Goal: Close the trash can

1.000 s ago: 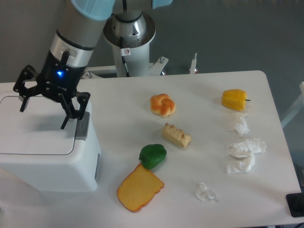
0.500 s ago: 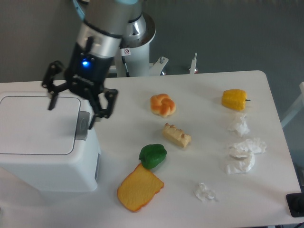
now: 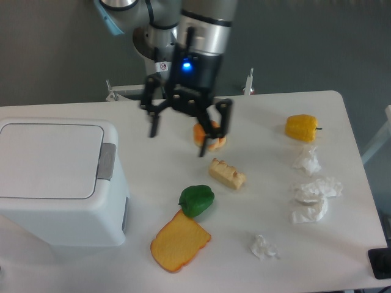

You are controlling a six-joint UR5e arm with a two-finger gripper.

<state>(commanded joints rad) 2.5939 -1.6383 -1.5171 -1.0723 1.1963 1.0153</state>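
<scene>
Trash can (image 3: 58,183) sits at table's left edge, lid flat and shut, grey latch tab (image 3: 106,162) on its right side. Gripper (image 3: 178,141) hangs over table (image 3: 256,110) right of can, well apart from it, fingers spread wide, holding nothing. Orange pastry (image 3: 214,141) partly hidden behind 1 finger. Green pepper (image 3: 197,200) and toast slice (image 3: 179,243) lie nearer camera.
</scene>
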